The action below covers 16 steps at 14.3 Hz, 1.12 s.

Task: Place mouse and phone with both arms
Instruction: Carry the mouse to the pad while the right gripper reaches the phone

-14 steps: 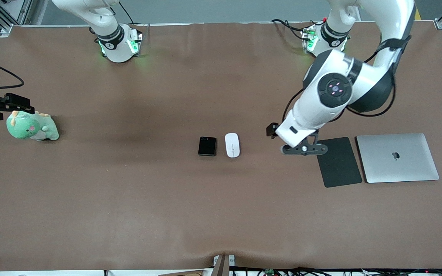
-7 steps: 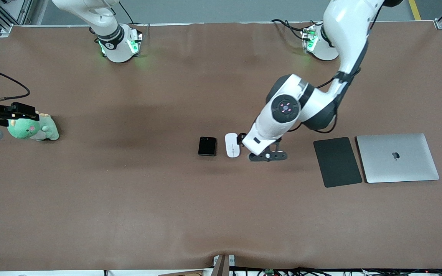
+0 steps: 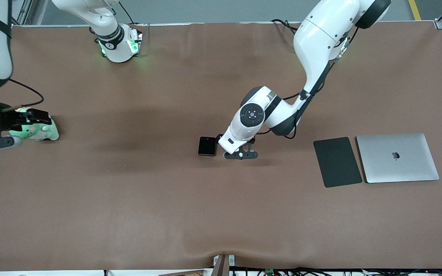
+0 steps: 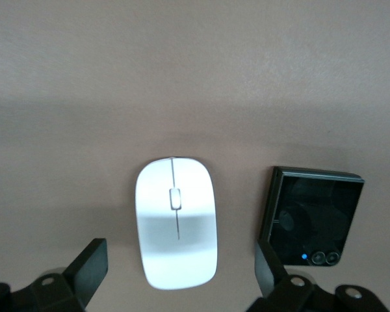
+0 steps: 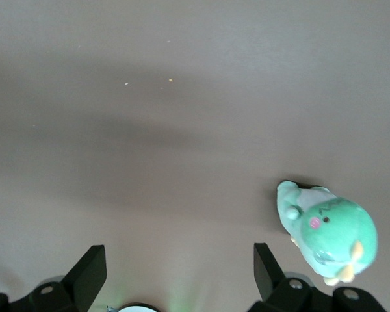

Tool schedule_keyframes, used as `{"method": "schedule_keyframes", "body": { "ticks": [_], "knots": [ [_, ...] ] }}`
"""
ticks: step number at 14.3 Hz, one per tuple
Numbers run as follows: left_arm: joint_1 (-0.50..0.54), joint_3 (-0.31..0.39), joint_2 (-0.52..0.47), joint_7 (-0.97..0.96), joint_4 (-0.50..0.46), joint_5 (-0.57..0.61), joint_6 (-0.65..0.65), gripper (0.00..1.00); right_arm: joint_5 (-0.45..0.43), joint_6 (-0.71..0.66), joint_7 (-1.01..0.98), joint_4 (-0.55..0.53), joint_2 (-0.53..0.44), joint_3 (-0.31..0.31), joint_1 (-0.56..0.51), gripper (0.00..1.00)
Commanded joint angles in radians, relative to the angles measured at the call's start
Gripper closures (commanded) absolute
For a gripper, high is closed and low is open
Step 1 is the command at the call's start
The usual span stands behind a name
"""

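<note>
Brown cloth covers the counter (image 3: pixel 129 199) edge to edge, w/ both arm bases lit green along its top in the front view.

Left jaws, seen from above in the front view, hang over the mouse (image 4: pixel 176 222) mid-counter; the wrist hides the mouse there. In the left wrist view the white mouse lies flat between the two fingers (image 4: pixel 88 270), spread wide, w/ bare cloth on each side of it, not touching. Its thin centre line runs lengthwise, pointing away from the jaws.

Phone (image 3: pixel 207 146) sits just beside the mouse, toward the right arm's end, small gap between them. In the left wrist view the phone (image 4: pixel 315 220) lies just outside one finger, whose tip overlaps its edge; contact or not, can't tell. Lenses sit at the phone edge nearest the jaws.

Right jaws are at the right arm's end of the counter, over the cloth by a green plush toy (image 3: pixel 37 130). In the right wrist view the fingers (image 5: pixel 90 273) are wide apart, holding nothing, and the toy (image 5: pixel 328 231) lies outside them, next to one finger.

Dark grey pad (image 3: pixel 337 161) and a closed silver laptop (image 3: pixel 397 158) lie side by side toward the left arm's end, well apart from both jaws.
</note>
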Motion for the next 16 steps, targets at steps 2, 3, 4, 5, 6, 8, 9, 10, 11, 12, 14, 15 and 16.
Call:
{"method": "schedule_keyframes", "body": {
  "ticks": [2,3,4,5,6,8,9,10,11,12,14,15,16],
  "knots": [
    [-0.040,0.035,0.031,-0.018,0.028,0.032,0.007,0.00,0.053,0.037,0.008,0.017,0.054,-0.004,0.017,0.00],
    [-0.040,0.035,0.035,-0.018,0.028,0.037,0.007,0.00,0.052,0.039,0.009,0.017,0.064,-0.004,0.022,0.00],
    [-0.040,0.035,0.039,-0.019,0.028,0.037,0.007,0.00,0.052,0.042,0.014,0.017,0.073,-0.004,0.031,0.00],
    [-0.040,0.035,0.044,-0.019,0.028,0.037,0.007,0.00,0.053,0.046,0.015,0.017,0.079,-0.004,0.039,0.00],
    [-0.042,0.035,0.053,-0.022,0.028,0.038,0.007,0.01,0.055,0.051,0.017,0.017,0.090,-0.004,0.051,0.00],
    [-0.053,0.041,0.064,-0.047,0.031,0.038,0.009,0.05,0.076,0.054,0.030,0.017,0.108,-0.002,0.063,0.00],
    [-0.063,0.050,0.070,-0.060,0.048,0.038,0.009,0.10,0.090,0.056,0.043,0.017,0.116,-0.002,0.073,0.00],
    [-0.074,0.054,0.079,-0.077,0.056,0.038,0.009,0.14,0.096,0.056,0.052,0.017,0.123,-0.004,0.083,0.00],
    [-0.076,0.058,0.084,-0.088,0.057,0.038,0.009,0.18,0.096,0.056,0.060,0.017,0.127,-0.002,0.096,0.00],
    [-0.077,0.058,0.085,-0.088,0.056,0.038,0.009,0.23,0.096,0.060,0.072,0.017,0.133,-0.002,0.108,0.00],
    [-0.077,0.058,0.084,-0.088,0.056,0.038,0.009,0.39,0.099,0.088,0.150,0.014,0.140,-0.002,0.140,0.00],
    [-0.077,0.058,0.084,-0.090,0.056,0.040,0.009,0.49,0.101,0.091,0.205,0.014,0.142,-0.002,0.158,0.00],
    [-0.077,0.058,0.084,-0.088,0.056,0.040,0.009,0.57,0.102,0.093,0.225,0.015,0.148,-0.002,0.178,0.00]
  ]
}}
